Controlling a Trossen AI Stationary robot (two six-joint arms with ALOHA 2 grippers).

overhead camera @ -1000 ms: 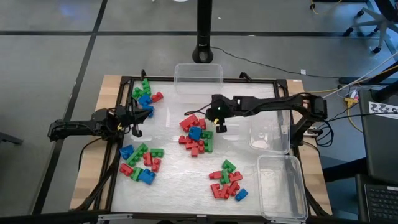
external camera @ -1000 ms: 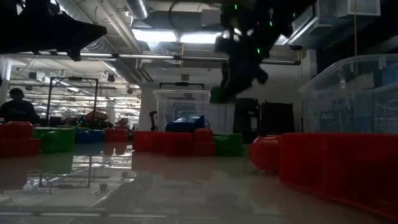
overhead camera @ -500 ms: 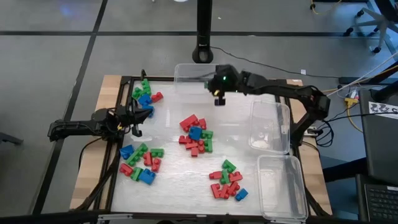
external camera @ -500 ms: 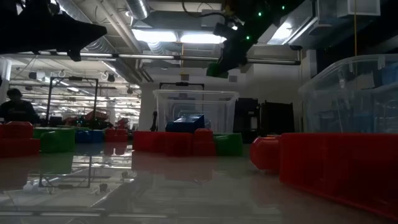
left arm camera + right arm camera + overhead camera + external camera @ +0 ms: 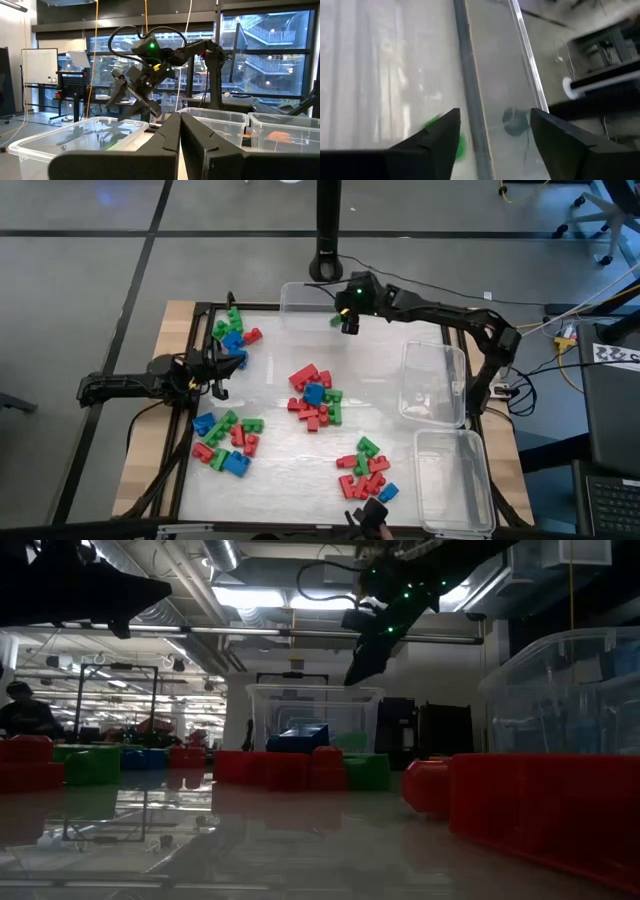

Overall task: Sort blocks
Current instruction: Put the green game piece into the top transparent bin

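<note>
High view, green block (image 5: 336, 320) just beside parted right gripper (image 5: 349, 323), over tub (image 5: 310, 298)

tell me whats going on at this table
A two-armed robot is sorting toy bricks by colour. The right gripper hangs over the clear tub at the far edge of the table, fingers apart, with a green brick just beside them that looks to be dropping in. The left gripper waits shut at the left side. Piles of red, green and blue bricks lie unsorted on the table, and the two tubs on the right look empty.
</note>
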